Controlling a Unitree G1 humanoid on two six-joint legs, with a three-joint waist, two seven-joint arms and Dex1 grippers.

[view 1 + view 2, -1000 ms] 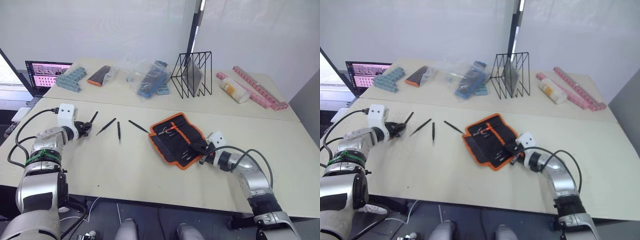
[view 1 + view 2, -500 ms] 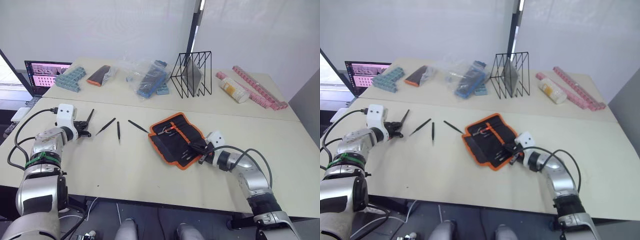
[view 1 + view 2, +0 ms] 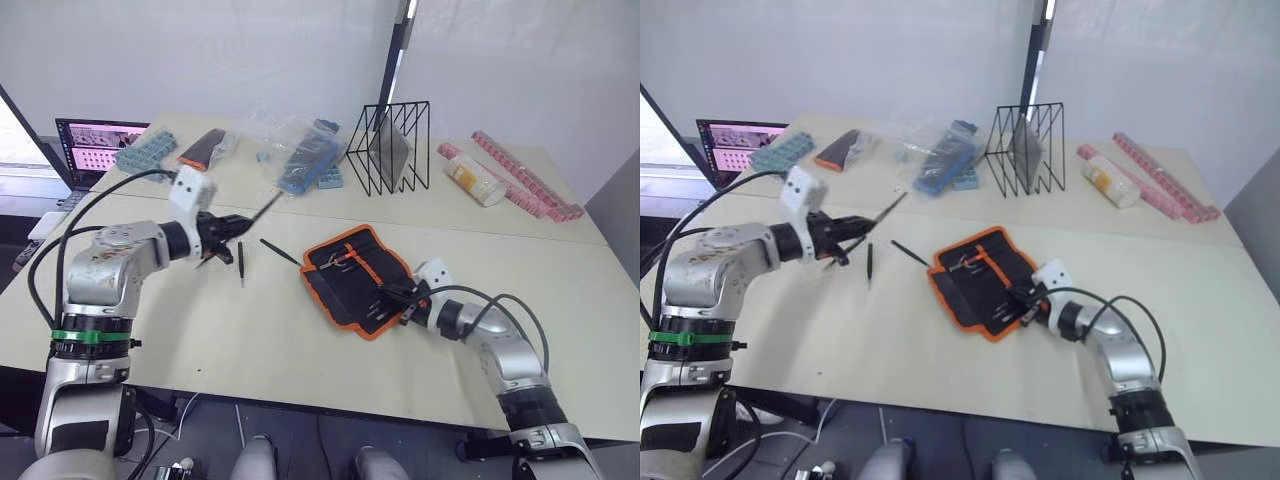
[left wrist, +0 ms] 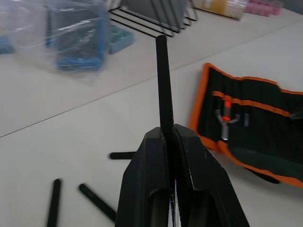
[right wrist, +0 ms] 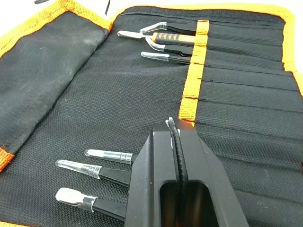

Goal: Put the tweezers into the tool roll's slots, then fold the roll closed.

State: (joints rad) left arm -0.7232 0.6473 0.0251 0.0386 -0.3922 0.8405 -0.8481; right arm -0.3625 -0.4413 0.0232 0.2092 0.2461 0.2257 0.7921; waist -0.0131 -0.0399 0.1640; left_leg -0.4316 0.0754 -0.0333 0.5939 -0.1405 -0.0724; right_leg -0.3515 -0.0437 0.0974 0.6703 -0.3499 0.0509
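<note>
My left gripper [image 3: 230, 226] is shut on one of the black tweezers [image 3: 262, 206], held above the table with its blunt end pointing up and right; the wrist view shows it between the fingers [image 4: 151, 156]. More tweezers lie on the table below: one [image 3: 240, 264], another [image 3: 279, 252], and one [image 3: 206, 262] partly under the gripper. The tool roll [image 3: 340, 285] lies open to the right, with orange edging. My right gripper [image 3: 388, 297] rests shut on its near right part, over the slots [image 5: 246, 90]. Capped tools [image 5: 108, 155] sit in some slots.
On the far table stand a black wire rack [image 3: 390, 145], a plastic bag of blue boxes [image 3: 300, 160], a black-and-orange pouch [image 3: 203, 148], blue organisers [image 3: 145, 155], a laptop [image 3: 95, 140], a bottle [image 3: 470, 180] and pink strips [image 3: 525, 180].
My left arm has swung right, away from the table's left edge and toward the roll, carrying the tweezers up off the table. The right gripper has stayed on the roll.
</note>
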